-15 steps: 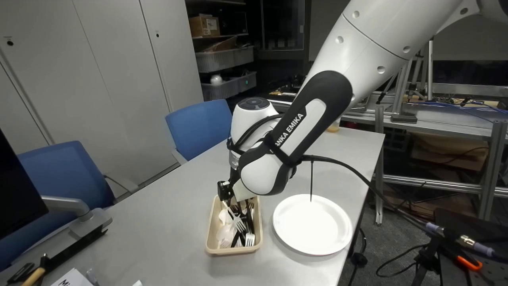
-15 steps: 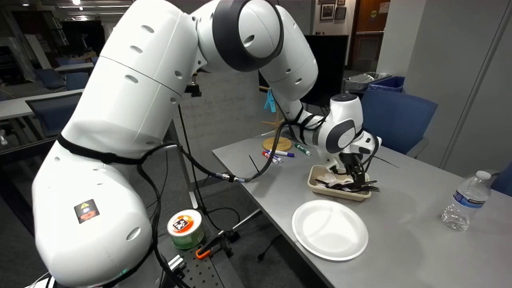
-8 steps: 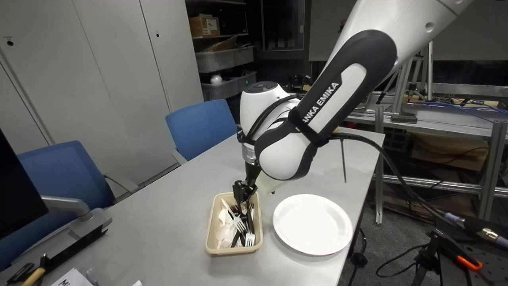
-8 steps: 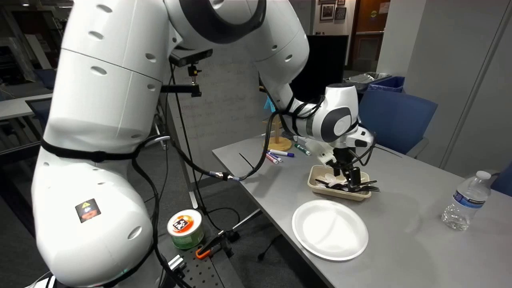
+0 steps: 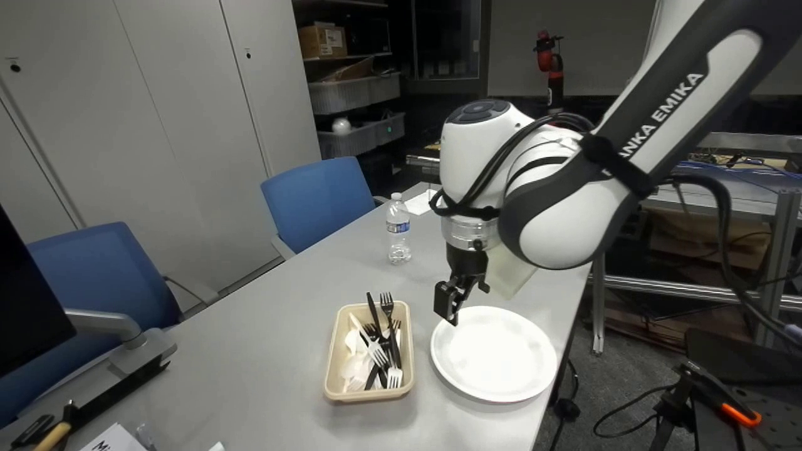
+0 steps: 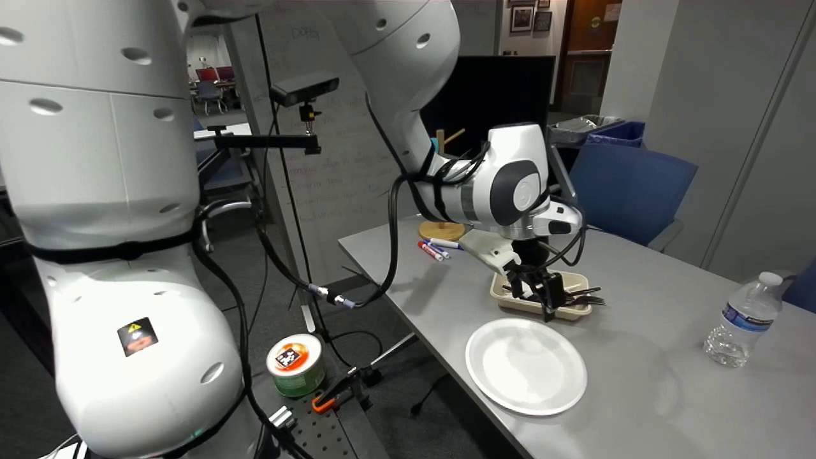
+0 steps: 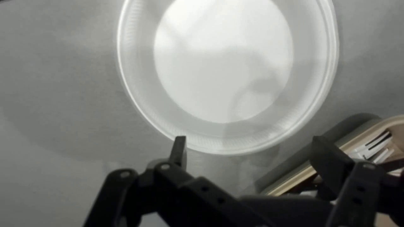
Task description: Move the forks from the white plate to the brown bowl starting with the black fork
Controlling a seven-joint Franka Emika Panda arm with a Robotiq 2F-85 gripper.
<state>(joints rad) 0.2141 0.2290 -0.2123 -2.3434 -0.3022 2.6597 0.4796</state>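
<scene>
The white plate (image 5: 495,357) is bare; it also shows bare in an exterior view (image 6: 526,370) and the wrist view (image 7: 221,63). The brown bowl (image 5: 369,396), a tan tray, holds black and white plastic utensils; its rim shows in an exterior view (image 6: 539,307) and the wrist view (image 7: 295,180). A black fork (image 5: 386,305) leans over its rim, tines outward; it also shows in an exterior view (image 6: 591,300). Other dark utensils lie close to it. My gripper (image 7: 249,138) is open and empty, above the table between plate and tray; both exterior views show it (image 5: 465,299) (image 6: 539,296).
A water bottle (image 5: 398,232) stands beyond the tray; it also shows in an exterior view (image 6: 743,322). Markers (image 6: 437,247) and a wooden stand (image 6: 442,230) are near the table's far end. Blue chairs (image 5: 319,200) line one long side. The plate lies close to a table edge.
My gripper has risen out of the tray and moved toward the plate. The fork's tines, hidden before in an exterior view, now show. The plate and tray have not moved.
</scene>
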